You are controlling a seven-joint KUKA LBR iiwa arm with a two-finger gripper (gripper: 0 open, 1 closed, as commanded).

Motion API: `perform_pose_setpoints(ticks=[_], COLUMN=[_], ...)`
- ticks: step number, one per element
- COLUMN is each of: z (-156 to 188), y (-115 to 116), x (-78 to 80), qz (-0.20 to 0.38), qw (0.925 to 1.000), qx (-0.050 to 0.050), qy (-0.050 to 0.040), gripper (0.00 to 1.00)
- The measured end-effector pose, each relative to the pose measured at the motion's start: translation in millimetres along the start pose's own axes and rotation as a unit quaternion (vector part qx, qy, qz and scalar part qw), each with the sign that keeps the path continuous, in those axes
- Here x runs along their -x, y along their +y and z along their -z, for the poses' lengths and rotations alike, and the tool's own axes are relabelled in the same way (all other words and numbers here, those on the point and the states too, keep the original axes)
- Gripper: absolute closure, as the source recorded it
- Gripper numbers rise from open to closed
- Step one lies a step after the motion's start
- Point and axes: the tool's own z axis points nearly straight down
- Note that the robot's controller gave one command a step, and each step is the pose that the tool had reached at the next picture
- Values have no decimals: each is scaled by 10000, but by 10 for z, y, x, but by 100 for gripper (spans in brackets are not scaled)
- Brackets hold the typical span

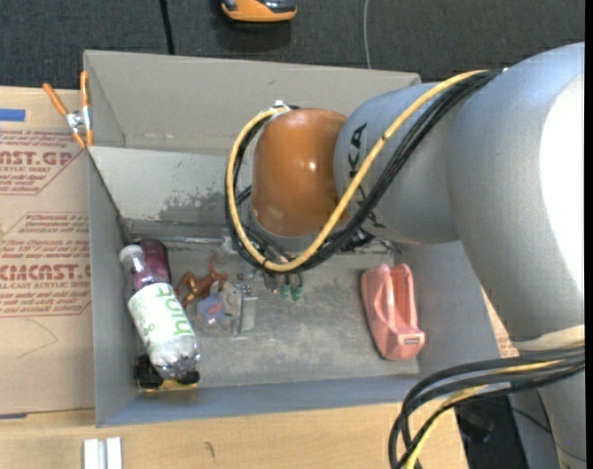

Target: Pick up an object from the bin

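Hovering near the "hint"-labelled bottle (164, 322), gripper (245, 306) just beside a small brown figure (200, 283), its grip state indiscernible.

Metal bin under even, moderately bright light from overhead. The orange wrist cover (294, 169), directly above the gripper (243, 309), carries a broad, soft sheen across its dome. The pale arm casing (516, 164), to the gripper's right, is the brightest surface. The arm throws a diffuse shadow onto the bin floor (316, 345) beneath and just beyond the gripper, darkest along the foot of the sloping wall (169, 179). Left of the gripper, the clear bottle (162, 322) shows small glints near its white label. Right of the gripper, the pink plastic object (392, 311) casts a faint, soft-edged shadow.
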Motion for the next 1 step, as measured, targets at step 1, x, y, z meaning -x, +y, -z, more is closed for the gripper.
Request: perform_pose_setpoints(ticks=[1], z=[-276], y=[210], x=[42], qz=[668], qw=[9977], qx=[-6], qy=[60], gripper=[0])
